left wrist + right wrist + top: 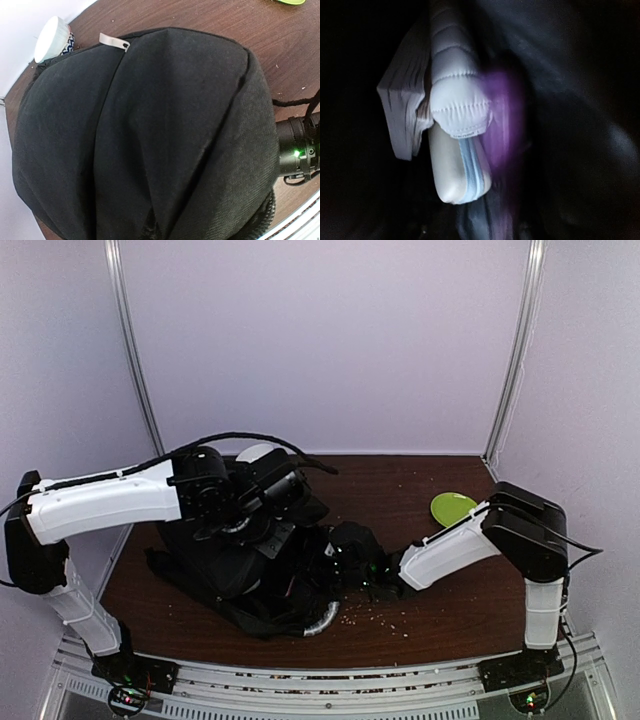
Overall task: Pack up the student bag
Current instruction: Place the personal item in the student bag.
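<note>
Top external: black student bag (pixel 235 575) lies left-centre on the wooden table (pixel 450 615), with its grey-white handle (pixel 322 620) at the near edge. Left gripper (pixel 290 495) is over the bag's far side, fingers hidden, can't tell how wide. Right gripper (pixel 350 560) is pushed into the bag's opening, fingers out of sight, can't tell its grip. Green plate (pixel 452 507) far right, white bowl (pixel 258 452) behind the bag. Left wrist: bag fabric fills the view, grey zip pull (pixel 114 42) near the bowl. Right wrist: dark interior, book (pixel 402 115) just beside a quilted white pouch (pixel 460 100).
</note>
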{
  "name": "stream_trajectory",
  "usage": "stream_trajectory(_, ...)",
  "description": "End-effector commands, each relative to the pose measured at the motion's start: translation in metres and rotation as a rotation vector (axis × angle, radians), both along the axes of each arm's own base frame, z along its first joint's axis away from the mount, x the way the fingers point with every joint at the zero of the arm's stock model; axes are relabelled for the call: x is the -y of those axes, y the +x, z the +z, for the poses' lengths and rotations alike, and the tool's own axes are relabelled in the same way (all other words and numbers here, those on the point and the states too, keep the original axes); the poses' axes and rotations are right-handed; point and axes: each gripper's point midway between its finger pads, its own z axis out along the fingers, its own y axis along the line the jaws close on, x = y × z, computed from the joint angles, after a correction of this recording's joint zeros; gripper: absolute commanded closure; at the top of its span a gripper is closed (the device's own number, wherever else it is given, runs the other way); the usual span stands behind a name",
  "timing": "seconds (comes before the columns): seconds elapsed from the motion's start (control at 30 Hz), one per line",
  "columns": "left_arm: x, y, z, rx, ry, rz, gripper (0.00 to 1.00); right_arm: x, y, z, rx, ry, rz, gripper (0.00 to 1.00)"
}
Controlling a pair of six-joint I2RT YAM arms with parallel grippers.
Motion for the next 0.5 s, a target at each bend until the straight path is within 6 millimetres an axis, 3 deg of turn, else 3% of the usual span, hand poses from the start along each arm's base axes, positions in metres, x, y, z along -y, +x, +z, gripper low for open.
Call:
stream_trajectory(0.0, 0.032, 0.002, 0.018, 0.016, -0.167, -0.018, 1.0, -0.001, 0.003, 0.005, 0.021, -0.025, 0.017, 0.5)
stream_trajectory(0.27, 0.036, 0.003, 0.014, 0.016, -0.163, -0.025, 1.0, 0.032, -0.013, 0.033, 0.089, -0.122, 0.055, 0.38)
stream_trajectory(0.47, 0.041, 0.002, 0.01, 0.008, -0.173, -0.041, 1.0, 0.079, -0.031, 0.032, 0.148, -0.286, 0.085, 0.37)
